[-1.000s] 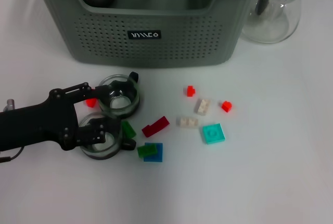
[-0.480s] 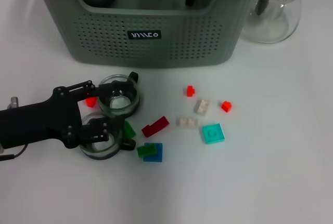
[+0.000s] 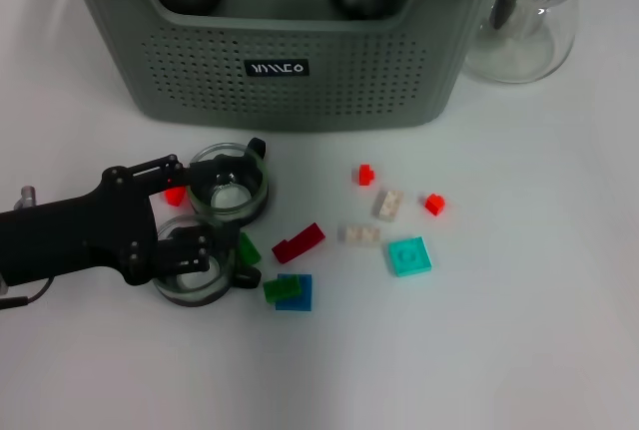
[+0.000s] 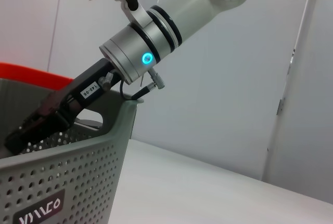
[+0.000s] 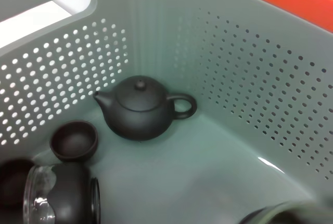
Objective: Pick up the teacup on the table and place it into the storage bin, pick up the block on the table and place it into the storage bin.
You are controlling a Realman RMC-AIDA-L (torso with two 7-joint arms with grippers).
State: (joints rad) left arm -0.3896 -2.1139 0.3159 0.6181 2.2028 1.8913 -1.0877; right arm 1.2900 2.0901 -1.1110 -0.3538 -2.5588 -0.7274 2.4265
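Glass teacups sit below the left claw's (image 3: 212, 218) spread fingers.

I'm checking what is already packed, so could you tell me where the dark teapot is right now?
In the right wrist view, the dark teapot sits on the floor of the storage bin, close to a perforated wall, with a small dark teacup beside it.

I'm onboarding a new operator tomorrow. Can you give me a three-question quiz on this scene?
1. True or false: the dark clay teapot sits inside the grey-green perforated storage bin.
2. Which gripper is above the two clear glass teacups? A. left B. right
3. Fill in: the square flat block near the white bricks is ____ in colour.

Key: 1 true; 2 A, the left gripper; 3 turquoise.
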